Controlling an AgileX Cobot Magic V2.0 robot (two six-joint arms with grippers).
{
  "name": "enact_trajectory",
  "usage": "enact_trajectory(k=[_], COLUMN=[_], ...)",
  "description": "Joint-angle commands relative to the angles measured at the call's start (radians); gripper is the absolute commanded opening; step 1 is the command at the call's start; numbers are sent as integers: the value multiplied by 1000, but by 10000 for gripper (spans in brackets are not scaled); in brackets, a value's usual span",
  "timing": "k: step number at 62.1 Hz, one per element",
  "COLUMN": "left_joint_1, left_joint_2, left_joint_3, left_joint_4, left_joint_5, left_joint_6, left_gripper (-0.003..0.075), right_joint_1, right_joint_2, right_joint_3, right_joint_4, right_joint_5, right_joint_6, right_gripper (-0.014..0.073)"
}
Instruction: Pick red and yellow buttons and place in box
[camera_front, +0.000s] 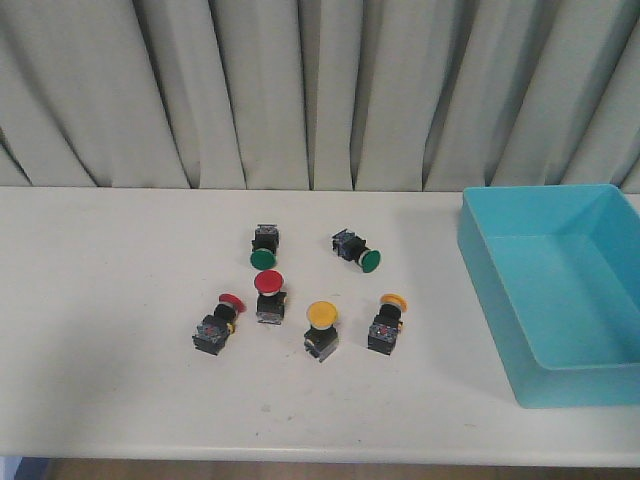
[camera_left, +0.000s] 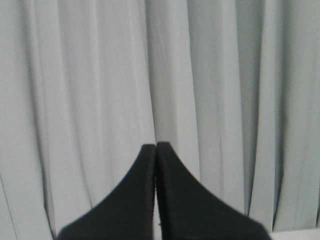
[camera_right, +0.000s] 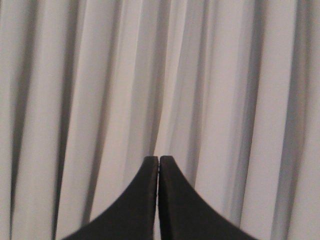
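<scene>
Nothing picked yet: left gripper (camera_left: 156, 146) and right gripper (camera_right: 158, 158) clenched empty, facing curtain (camera_front: 320, 90); next, reach a red button (camera_front: 268, 284); box (camera_front: 500, 300) empty.

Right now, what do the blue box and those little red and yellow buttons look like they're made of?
The box looks like moulded plastic: uniform turquoise, thin smooth walls, soft sheen. The red and yellow buttons seem plastic too: glossy solid-coloured round caps on blocky black-and-grey bodies. Any metal parts in the bodies are too small to tell.
</scene>
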Motion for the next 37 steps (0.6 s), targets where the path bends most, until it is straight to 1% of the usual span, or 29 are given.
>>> enact_trajectory(k=[1,7,14,16,25,37], left_joint_1=[-21,-28,-27,-27,-27,-27], left_joint_2=[174,309,402,421,459,460], left_joint_3=[-134,-193,-201,-201,-201,-201], left_joint_4=[-11,-11,-11,-11,-11,-11], left_joint_5=[-2,-28,-95,-110,-132,-161], left_joint_6=[-6,-14,-13,-13,-15,-15], left_gripper=[-3,-3,-3,-3,-3,-3], right_joint_1=[-4,-4,-5,-5,-4,-4], right_joint_2=[192,346,474,495,543,519], right_joint_3=[-101,-129,-129,-129,-129,-129], right_joint_4=[-30,-27,-17,-11,-8,25], right_joint_5=[-23,-55,-139,-142,-179,-151], right_joint_6=[2,2,-5,-2,0,27], right_gripper=[-3,-3,-3,-3,-3,-3])
